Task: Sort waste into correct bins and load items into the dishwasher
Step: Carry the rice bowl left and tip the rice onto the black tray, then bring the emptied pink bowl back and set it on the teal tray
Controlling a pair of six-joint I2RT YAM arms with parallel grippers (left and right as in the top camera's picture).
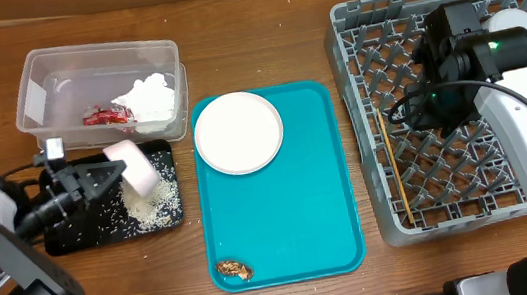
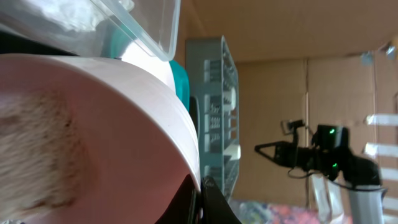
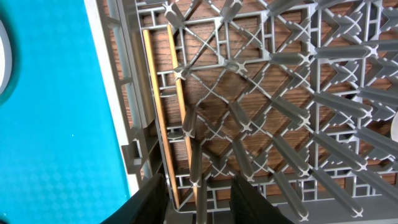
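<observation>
Looming closest to the left wrist camera, the small white bowl (image 2: 93, 137) is filling most of that view, with rice clinging to its inside. From overhead, the left gripper (image 1: 111, 174) is pinching the bowl's rim with its jaws squeezed tight, and it is holding the bowl tipped on its side just above the black tray (image 1: 72, 231). Loose rice grains (image 1: 153, 210) are lying scattered across that tray beneath the bowl. Just behind the tray, the clear tub (image 1: 34, 85) is holding the red wrapper (image 1: 106, 114) and the crumpled tissue (image 1: 150, 99) side by side. To the right, the white plate (image 1: 238, 131) is sitting at the far end of the teal tray (image 1: 292, 214), and the brown food scrap (image 1: 234, 269) is lying near the tray's front left corner, well apart from the plate. Over on the right side, the right gripper (image 3: 198, 180) is hovering above the grey dish rack (image 1: 368, 135), its jaws standing partly apart and gripping nothing. The chopsticks (image 3: 155, 106) are lying flat on the rack's lattice floor, running alongside its left wall, below the gripper's fingers (image 3: 149, 199).
</observation>
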